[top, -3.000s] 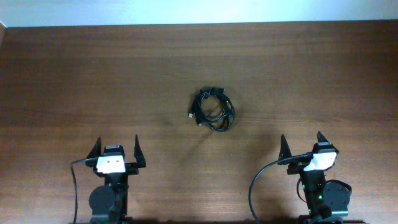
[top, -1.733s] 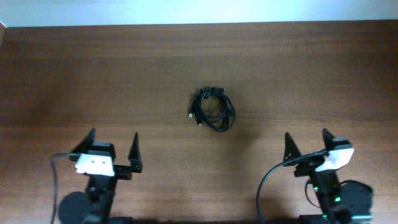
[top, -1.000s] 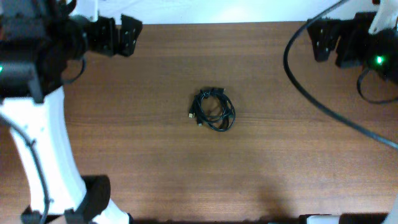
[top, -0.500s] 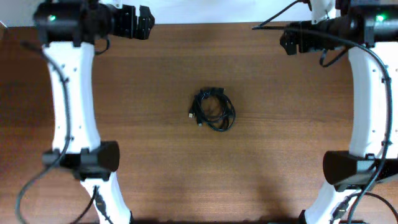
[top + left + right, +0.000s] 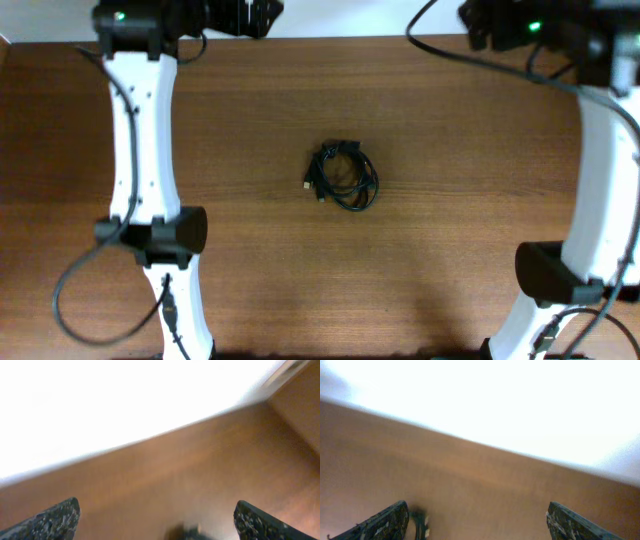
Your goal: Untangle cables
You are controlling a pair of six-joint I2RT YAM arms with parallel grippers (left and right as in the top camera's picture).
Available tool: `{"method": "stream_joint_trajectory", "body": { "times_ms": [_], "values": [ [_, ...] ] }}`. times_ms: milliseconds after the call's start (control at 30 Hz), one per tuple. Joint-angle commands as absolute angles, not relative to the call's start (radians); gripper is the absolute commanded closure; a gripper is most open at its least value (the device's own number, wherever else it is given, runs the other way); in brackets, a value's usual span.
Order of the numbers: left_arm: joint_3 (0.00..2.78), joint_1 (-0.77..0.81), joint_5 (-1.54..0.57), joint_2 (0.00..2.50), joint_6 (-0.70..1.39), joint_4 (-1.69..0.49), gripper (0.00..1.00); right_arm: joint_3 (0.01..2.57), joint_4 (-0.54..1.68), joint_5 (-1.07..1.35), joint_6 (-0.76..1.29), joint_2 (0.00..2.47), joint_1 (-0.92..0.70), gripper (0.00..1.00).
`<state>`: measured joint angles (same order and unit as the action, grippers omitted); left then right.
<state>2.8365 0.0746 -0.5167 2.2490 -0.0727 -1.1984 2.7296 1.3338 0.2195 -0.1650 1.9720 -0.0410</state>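
Note:
The cables (image 5: 342,177) lie as a small black tangle of thin cords with pale plug tips, in the middle of the brown table. My left gripper (image 5: 262,14) is raised over the far left edge, well away from the tangle. In the left wrist view that gripper (image 5: 157,522) is open and holds nothing, and the cables (image 5: 187,533) show as a dark blur at the bottom edge. My right gripper (image 5: 474,22) is up at the far right. Seen from the right wrist, the gripper (image 5: 480,522) is open and empty, with the cables (image 5: 419,523) just inside its left finger (image 5: 385,522).
The wooden table (image 5: 450,200) ends at a bright white strip along its far edge. Both white arms (image 5: 140,140) stretch up the left and right sides from their bases at the front edge. Thick black arm cables (image 5: 90,290) loop near the bases.
Both arms have risen from the front edge and stretched out to the far edge of the table, the left gripper swinging inward. The tangle has not moved.

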Motion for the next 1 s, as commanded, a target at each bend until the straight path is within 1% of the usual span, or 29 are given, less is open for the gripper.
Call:
{"method": "stream_joint_trajectory", "body": {
  "times_ms": [0,100,133,167,233,367,433,533,633,733,833,900,967],
  "values": [
    [2.959,0.134,-0.351,2.087,-0.057,-1.165,0.01,2.87,1.36,0.231,-0.164,1.9,-0.045,0.12],
    [2.957,0.14,-0.249,2.011,-0.057,-1.216,0.01,2.846,1.407,0.232,-0.164,1.861,-0.03,0.12],
    [2.935,0.128,-0.181,1.971,-0.057,-1.25,0.01,2.827,1.42,0.231,-0.164,1.848,-0.019,0.12],
    [2.903,0.115,-0.142,1.943,-0.057,-1.253,0.01,2.8,1.429,0.232,-0.164,1.834,-0.001,0.12],
    [2.748,0.061,-0.115,1.845,-0.056,-1.198,0.01,2.737,1.43,0.233,-0.164,1.808,0.029,0.12],
    [2.16,-0.051,-0.115,1.559,-0.053,-0.907,0.01,2.526,1.354,0.243,-0.178,1.713,0.048,0.12],
    [1.877,-0.083,-0.115,1.423,-0.053,-0.734,0.01,2.434,1.33,0.239,-0.19,1.676,0.045,0.12],
    [1.497,-0.088,-0.115,1.23,-0.053,-0.486,0.01,2.326,1.307,0.239,-0.203,1.643,0.046,0.12],
    [1.29,-0.088,-0.114,1.119,-0.053,-0.342,0.01,2.257,1.304,0.238,-0.203,1.633,0.046,0.12],
    [1.18,-0.088,-0.115,1.059,-0.052,-0.283,0.01,2.197,1.301,0.239,-0.203,1.633,0.046,0.12],
    [1.148,-0.088,-0.124,1.067,-0.052,-0.38,0.01,2.158,1.305,0.239,-0.206,1.633,0.046,0.12],
    [1.136,-0.08,-0.264,1.125,-0.052,-0.357,0.02,2.146,1.303,0.247,-0.206,1.636,0.039,0.12],
    [1.136,-0.047,-0.399,1.205,-0.052,-0.29,0.01,2.146,1.304,0.25,-0.206,1.637,0.018,0.12]
  ]
}}
